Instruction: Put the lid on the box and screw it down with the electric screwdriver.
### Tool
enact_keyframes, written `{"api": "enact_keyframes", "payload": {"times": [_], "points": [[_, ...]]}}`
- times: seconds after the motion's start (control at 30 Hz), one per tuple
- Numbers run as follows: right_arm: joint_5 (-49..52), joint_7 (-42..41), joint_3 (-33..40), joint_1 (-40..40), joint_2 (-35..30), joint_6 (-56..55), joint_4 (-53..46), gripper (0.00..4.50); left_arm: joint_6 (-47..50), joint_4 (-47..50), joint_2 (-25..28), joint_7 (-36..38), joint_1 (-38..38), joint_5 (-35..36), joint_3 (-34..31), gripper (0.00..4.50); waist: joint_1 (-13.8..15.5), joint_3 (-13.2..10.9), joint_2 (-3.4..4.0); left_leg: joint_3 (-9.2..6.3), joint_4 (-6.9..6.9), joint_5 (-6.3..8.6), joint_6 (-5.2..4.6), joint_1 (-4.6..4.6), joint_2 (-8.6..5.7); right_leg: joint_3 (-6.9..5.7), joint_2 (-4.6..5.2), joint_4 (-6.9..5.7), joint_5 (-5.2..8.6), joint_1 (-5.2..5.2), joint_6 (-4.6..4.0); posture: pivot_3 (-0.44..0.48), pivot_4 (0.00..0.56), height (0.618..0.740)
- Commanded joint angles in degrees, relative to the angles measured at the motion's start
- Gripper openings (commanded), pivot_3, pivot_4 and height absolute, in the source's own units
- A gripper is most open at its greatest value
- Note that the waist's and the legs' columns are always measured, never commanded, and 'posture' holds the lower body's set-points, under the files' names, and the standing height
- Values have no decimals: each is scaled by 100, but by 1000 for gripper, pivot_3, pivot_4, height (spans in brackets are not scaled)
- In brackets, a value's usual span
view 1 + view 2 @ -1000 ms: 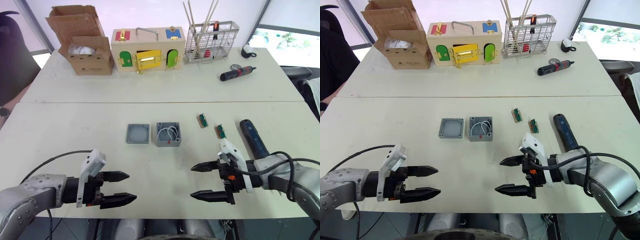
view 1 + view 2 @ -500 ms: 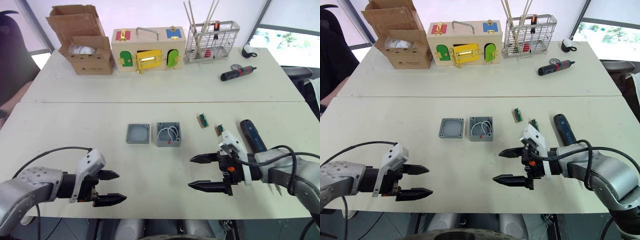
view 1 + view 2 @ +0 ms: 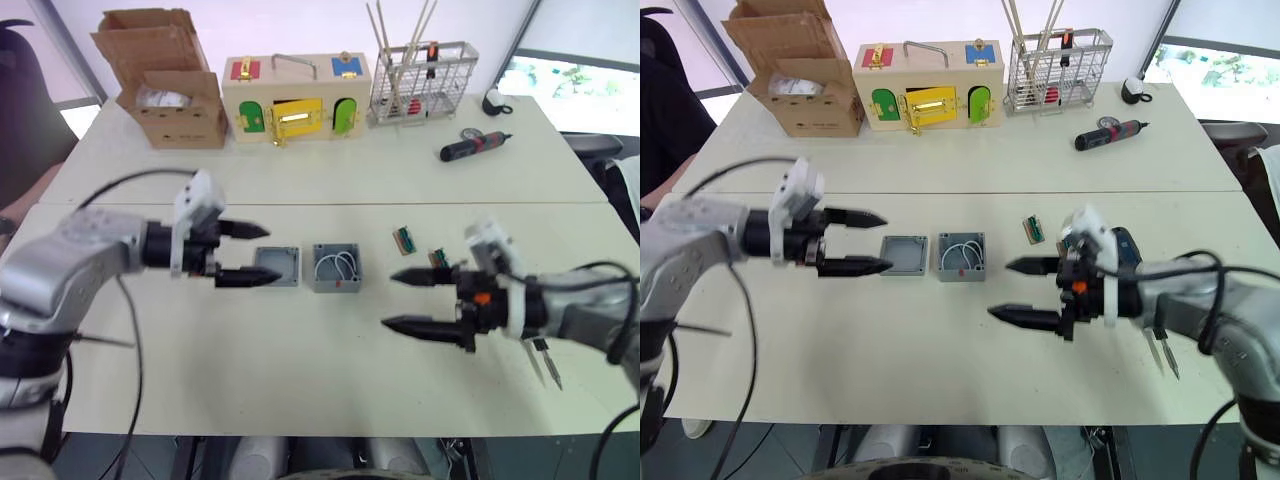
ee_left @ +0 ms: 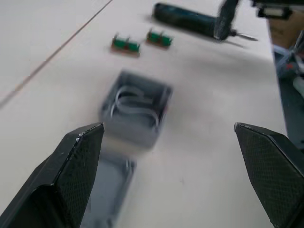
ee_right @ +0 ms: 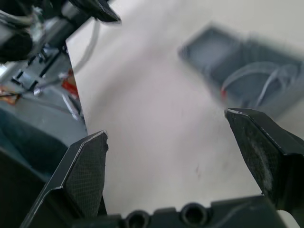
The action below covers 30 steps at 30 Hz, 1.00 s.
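The grey lid [image 3: 281, 262] lies flat on the near table, with the open grey box [image 3: 337, 268] and its white wires just to its right. My left gripper [image 3: 274, 254] hovers open at the lid's left edge, its lower finger over the lid's front rim. In the left wrist view the box [image 4: 135, 111] lies ahead between the fingers and the lid [image 4: 108, 190] sits by one finger. My right gripper [image 3: 388, 300] is open and empty, right of the box. The dark electric screwdriver [image 4: 185, 19] lies well to the right of the box, mostly behind my right arm.
Two small green connector pieces [image 3: 405, 240] [image 3: 438, 260] lie right of the box. On the far table stand a cardboard carton [image 3: 165, 80], a wooden box with coloured doors [image 3: 295, 100], a wire basket [image 3: 418, 75] and a small black-and-red screwdriver [image 3: 475, 148].
My left gripper has swung from the table's front edge up and forward to the lid. My right gripper has moved forward and a little right. Both stay open.
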<state>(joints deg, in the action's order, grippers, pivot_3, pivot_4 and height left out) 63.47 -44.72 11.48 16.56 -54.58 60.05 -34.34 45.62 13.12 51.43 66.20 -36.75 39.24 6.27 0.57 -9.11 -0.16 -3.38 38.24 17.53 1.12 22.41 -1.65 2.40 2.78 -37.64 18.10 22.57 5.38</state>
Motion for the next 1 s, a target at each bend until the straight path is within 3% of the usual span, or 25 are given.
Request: {"api": "enact_keyframes", "payload": {"times": [0.03, 0.13, 0.33, 0.5, 0.9, 1.0], "points": [[177, 65, -4, 154, -89, 92, -93, 4440, -746, -342, -187, 827, -602, -918, 1057, 4500, -27, 0, 0, 1, -6, 1, -1, 0, 0, 1, -1, 1, 0, 4, 0, 0, 150, 740], [-70, 122, -169, 63, -80, -12, -213, 4440, -1502, -960, -694, 1335, -1360, -1816, 1951, 4500, 5, -1, -1, 1, -6, -5, 8, 19, 2, -2, -10, -1, 1, 22, 2, 0, 150, 740], [-571, 402, -254, -546, 5, -273, -474, 4440, -2193, -1676, -1567, 1637, -1772, -2608, 2619, 4500, 6, -3, -5, 4, 16, 2, -5, 29, 0, 2, -11, -16, 2, 26, 2, 0, 150, 740], [-692, 674, -251, -763, 106, -352, -654, 4440, -2532, -2242, -2003, 1623, -1792, -3067, 2762, 4500, -17, -6, -11, 4, 25, 2, -5, 32, 2, 7, -11, -38, 2, 40, 3, 0, 150, 740], [-579, 1123, -98, -723, 219, -291, -699, 4440, -3045, -2866, -2436, 1638, -1730, -3827, 2857, 4500, 22, -6, -10, -10, 93, 7, -15, 84, 0, -5, -11, -51, 1, 57, 4, 0, 150, 740], [-546, 1207, -82, -729, 256, -283, -726, 4500, -3032, -2962, -2576, 1573, -1741, -3895, 2811, 3676, 15, -6, -10, -10, 93, 7, -14, 87, 0, -5, -10, -52, 1, 61, 5, 0, 150, 740]]}}
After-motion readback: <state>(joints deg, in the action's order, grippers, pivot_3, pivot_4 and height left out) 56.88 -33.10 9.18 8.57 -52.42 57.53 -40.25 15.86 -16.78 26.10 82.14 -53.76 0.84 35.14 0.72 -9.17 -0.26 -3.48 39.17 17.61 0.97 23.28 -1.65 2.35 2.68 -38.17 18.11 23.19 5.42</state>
